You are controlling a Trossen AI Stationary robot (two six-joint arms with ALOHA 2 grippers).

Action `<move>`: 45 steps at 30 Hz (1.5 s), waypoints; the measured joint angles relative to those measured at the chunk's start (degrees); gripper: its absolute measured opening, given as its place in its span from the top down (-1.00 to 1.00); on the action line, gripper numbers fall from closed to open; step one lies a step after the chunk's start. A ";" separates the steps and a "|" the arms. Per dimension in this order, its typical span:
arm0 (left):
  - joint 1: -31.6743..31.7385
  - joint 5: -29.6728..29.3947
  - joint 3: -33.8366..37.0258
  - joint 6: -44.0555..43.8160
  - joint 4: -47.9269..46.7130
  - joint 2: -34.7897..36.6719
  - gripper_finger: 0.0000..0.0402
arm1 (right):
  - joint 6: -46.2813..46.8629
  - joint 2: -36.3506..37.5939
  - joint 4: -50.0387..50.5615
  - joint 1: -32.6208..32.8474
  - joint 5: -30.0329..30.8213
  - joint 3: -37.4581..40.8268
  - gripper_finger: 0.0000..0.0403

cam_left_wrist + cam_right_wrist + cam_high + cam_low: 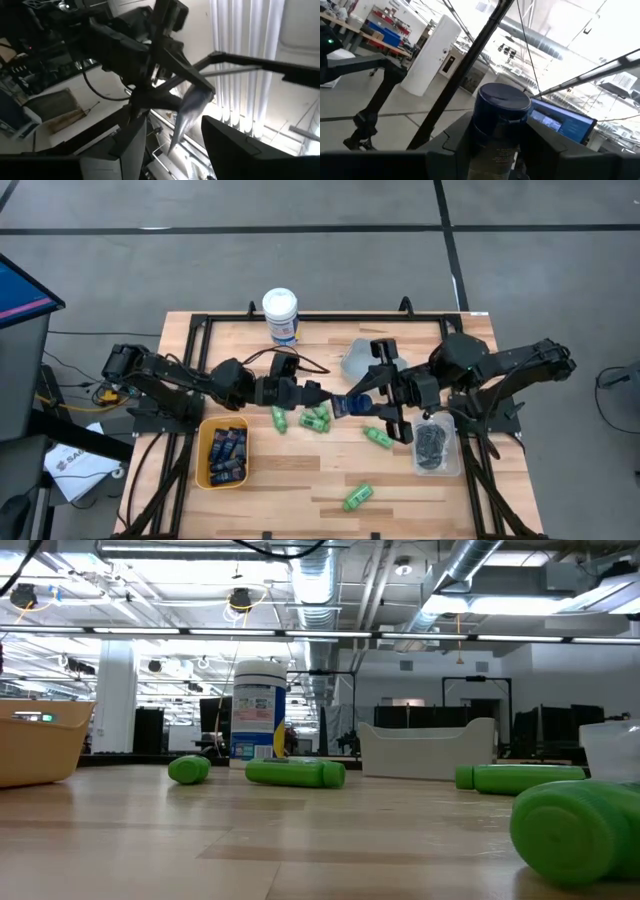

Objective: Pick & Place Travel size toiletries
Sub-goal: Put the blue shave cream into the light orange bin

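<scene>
My right gripper (364,394) is shut on a flat dark navy tube (348,405), held above the table's middle. In the right wrist view the tube's round cap (502,100) shows between the fingers. My left gripper (322,394) faces it from the left, open. Its two fingers (131,145) stand on either side of the tube's free end (175,140) without touching it. Green bottles (316,418) (377,437) (357,497) lie on their sides on the wood. More navy tubes lie in a yellow bin (203,465). My right gripper pinches the navy tube between its two fingers, on the body just behind the cap (501,137). The tube's flat end points away from the wrist. It is lifted clear of the table and slants toward my left gripper.
A tall white canister (280,315) with a blue label stands at the far edge. A clear tub (455,465) with a dark, stringy tangle sits under my right arm. A pale grey dish (358,360) lies behind the grippers. The table's near middle has free room.
</scene>
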State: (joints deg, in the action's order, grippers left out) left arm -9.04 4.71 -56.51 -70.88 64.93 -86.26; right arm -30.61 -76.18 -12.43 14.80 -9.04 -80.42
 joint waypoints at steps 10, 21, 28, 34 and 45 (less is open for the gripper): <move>1.56 1.74 0.00 -9.13 0.05 0.00 0.07 | 0.01 -0.02 1.95 -2.19 0.07 0.00 0.32; 3.57 4.62 -2.43 -11.07 -0.73 -0.09 0.07 | 0.04 -2.63 1.15 -2.95 -0.17 -0.14 0.33; 3.39 7.11 -3.13 -10.83 -1.11 -0.08 0.07 | -0.26 -3.89 1.03 -2.95 -0.15 0.04 0.30; 3.07 7.75 -3.13 -10.14 -1.57 -0.07 0.07 | -3.13 -3.63 -1.59 -2.99 -0.08 0.02 0.34; 3.02 9.45 -3.13 -7.33 -1.62 -0.07 0.18 | -3.89 -3.63 -3.47 -4.29 0.11 0.02 0.33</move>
State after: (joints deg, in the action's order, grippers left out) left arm -6.02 14.16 -59.64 -78.21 63.32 -86.32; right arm -34.50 -79.81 -15.90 10.52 -8.94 -80.40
